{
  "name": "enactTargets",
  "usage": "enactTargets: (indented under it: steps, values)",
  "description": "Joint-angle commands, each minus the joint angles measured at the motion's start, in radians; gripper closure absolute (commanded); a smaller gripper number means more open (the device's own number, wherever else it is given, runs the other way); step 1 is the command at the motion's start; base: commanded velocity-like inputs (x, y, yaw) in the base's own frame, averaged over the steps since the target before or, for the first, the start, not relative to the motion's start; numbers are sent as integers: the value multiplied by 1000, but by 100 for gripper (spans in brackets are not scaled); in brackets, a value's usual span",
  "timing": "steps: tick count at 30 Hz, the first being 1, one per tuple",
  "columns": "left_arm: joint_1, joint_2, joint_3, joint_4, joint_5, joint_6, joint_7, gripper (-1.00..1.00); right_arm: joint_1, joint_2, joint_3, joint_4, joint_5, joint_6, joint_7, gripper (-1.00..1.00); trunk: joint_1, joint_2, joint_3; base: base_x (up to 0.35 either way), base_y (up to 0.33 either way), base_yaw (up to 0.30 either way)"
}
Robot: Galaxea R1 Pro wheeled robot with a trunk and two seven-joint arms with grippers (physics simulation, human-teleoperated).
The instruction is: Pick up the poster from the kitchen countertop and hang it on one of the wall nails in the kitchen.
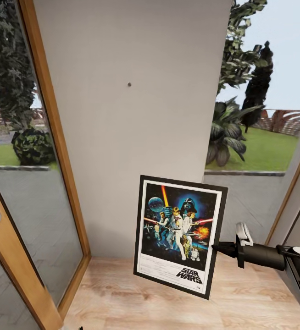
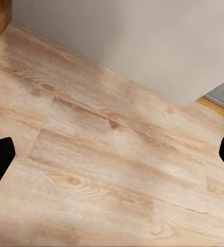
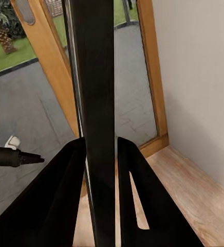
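Head view — right gripper [image 1: 219, 248] clamping poster [image 1: 180, 236] edge

1. The poster [image 1: 179, 234] hangs upright in front of the wall [image 1: 131, 137], above the floor [image 1: 122, 298].
2. The right hand [image 1: 215, 247] grips its right edge.
3. The nail [image 1: 129, 84] sits on the wall, well above the poster.
4. A glass door [image 1: 30, 206] stands left of the wall.

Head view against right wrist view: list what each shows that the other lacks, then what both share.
Head view alone: the poster's printed face, the wall nail above it, and trees and lawn beyond the window on the robot's right.
Right wrist view alone: the poster's thin edge clamped between the right gripper's dark fingers.
Both: the poster, the right gripper, the pale wall, the wooden door frame and the wood floor.
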Motion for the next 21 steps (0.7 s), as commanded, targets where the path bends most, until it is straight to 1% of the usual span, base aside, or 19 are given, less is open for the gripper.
enactTargets:
  steps: [1, 4, 11, 17, 21]
  values:
    - [-1, 0, -8, 1, 9, -4, -3, -100, 0, 0, -1, 0, 0, 13, 6, 100, 1, -1, 0, 175, 262, 0]
    - [-1, 0, -8, 2, 9, -4, -3, -100, 0, 0, -1, 0, 0, 13, 6, 100, 1, -1, 0, 91, 146, 0]
    - [0, 0, -8, 1, 9, -4, -3, -100, 0, 0, -1, 0, 0, 13, 6, 100, 1, -1, 0, 17, 33, 0]
    - [-1, 0, -8, 1, 9, -4, -3, -100, 0, 0, -1, 0, 0, 13, 6, 100, 1, -1, 0, 2, 168, 0]
    - [-1, 0, -8, 2, 9, -4, -3, -100, 0, 0, -1, 0, 0, 13, 6, 100, 1, -1, 0, 21, 63, 0]
